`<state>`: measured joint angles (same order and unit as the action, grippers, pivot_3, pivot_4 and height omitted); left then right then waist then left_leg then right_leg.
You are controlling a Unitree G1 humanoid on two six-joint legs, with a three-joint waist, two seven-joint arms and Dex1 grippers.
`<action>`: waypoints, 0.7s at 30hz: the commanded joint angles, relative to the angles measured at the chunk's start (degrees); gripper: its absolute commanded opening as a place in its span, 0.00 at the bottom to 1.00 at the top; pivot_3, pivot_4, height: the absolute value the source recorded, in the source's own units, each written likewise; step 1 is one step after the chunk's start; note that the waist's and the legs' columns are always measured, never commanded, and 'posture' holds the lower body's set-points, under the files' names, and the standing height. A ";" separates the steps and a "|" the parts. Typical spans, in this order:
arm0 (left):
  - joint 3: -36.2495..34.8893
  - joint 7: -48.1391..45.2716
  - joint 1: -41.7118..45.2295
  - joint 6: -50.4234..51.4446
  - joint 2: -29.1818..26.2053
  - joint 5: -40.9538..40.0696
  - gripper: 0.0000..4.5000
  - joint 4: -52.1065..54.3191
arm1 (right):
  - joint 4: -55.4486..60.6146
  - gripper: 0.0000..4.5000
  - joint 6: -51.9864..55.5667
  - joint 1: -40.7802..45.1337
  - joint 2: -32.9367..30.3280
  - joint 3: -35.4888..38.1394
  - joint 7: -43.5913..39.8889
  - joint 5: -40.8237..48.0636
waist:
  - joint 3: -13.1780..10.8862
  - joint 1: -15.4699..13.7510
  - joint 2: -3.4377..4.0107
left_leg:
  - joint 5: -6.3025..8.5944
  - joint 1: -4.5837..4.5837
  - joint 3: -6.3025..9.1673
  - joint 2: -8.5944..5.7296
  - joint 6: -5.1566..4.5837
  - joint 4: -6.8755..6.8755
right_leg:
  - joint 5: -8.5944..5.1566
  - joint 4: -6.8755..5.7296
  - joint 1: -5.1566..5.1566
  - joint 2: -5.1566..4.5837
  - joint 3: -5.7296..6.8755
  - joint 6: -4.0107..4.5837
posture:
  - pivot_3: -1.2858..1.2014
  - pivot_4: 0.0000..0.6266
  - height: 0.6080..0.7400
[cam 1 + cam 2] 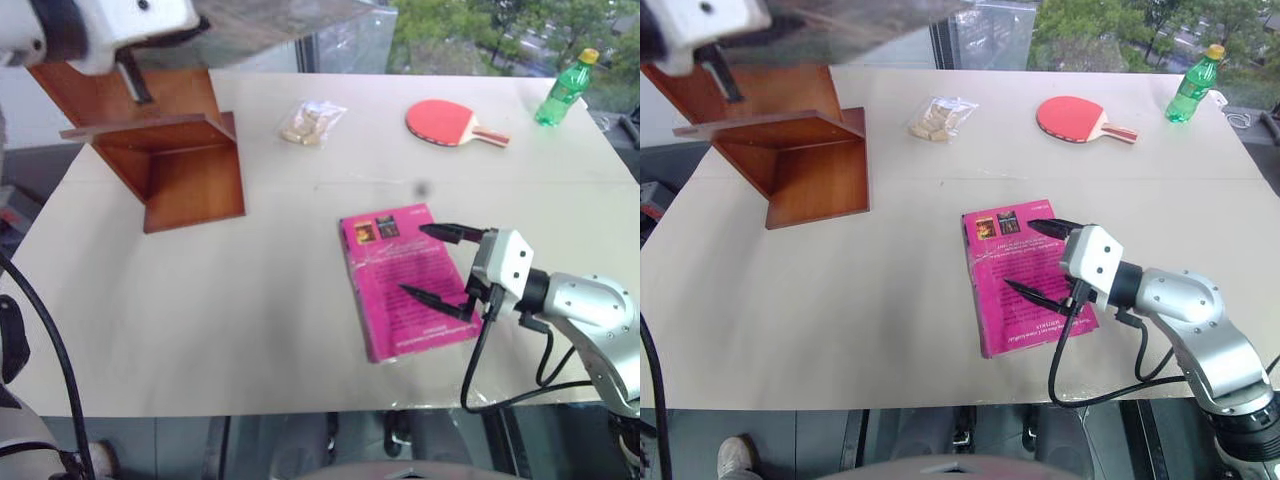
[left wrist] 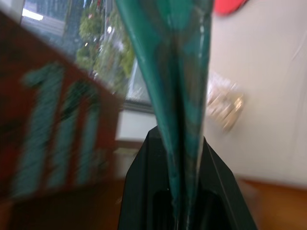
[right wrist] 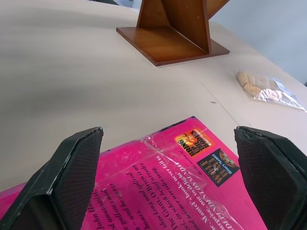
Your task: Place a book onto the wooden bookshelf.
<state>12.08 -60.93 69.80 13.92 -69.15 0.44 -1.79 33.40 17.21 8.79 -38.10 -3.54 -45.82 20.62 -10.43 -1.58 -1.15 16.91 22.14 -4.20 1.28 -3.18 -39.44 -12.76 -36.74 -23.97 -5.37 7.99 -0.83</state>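
Left gripper [image 2: 184,191] jaws pinch the thin glossy teal-green book [image 2: 180,72], held up near the reddish-brown wooden bookshelf [image 1: 165,150] — not on it. Right gripper [image 1: 432,262] jaws spread wide, hovering over the magenta-pink book [image 1: 400,285] lying flat on the beige table [image 1: 200,300].

Shelf [image 1: 165,150]: top cut off by the picture's upper edge and partly hidden behind the left gripper [image 1: 135,75]. Book [image 2: 180,72]: blurred, cut off at the top, print unreadable. Bag [image 1: 312,122] near the desk's far edge: contents too small to identify. Pink book [image 3: 192,187]: near end cut off in the right wrist view.
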 commanded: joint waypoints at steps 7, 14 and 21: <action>4.55 -12.65 8.63 -2.39 -3.10 15.42 0.03 -9.75 | 1.27 1.00 -1.91 0.65 2.28 -0.53 1.16 -1.42 | -0.03 0.85 -0.03 | 0.00 -0.02 -0.09 0.01 0.00 -0.03 | 0.00 -0.10 -0.07 0.03 -0.03 0.00 | 0.52 0.24 1.00; 7.70 -26.06 10.84 3.28 -4.73 23.78 0.03 -9.17 | 0.38 1.00 -2.43 2.68 3.87 -0.71 1.65 -2.21 | -0.04 0.80 -0.04 | 0.00 0.10 -0.10 0.01 -0.01 -0.06 | 0.00 -0.10 -0.18 0.01 -0.06 -0.01 | 0.52 0.24 1.00; 7.16 -27.97 9.49 0.53 -5.72 28.86 0.03 -10.13 | -2.76 1.00 -3.32 9.86 5.60 1.20 3.20 -2.51 | -0.04 0.82 -0.02 | 0.01 0.41 0.14 0.06 -0.03 -0.52 | 0.00 -0.24 -0.23 0.01 -0.01 0.00 | 0.52 0.24 1.00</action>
<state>21.05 -89.25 79.67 15.87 -72.41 26.39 -12.46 31.37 15.61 15.22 -33.10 -4.31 -43.81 18.21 -10.48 -0.76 -1.17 16.93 22.60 -4.08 1.35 -3.22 -40.00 -12.76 -37.02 -24.27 -5.37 7.96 -0.83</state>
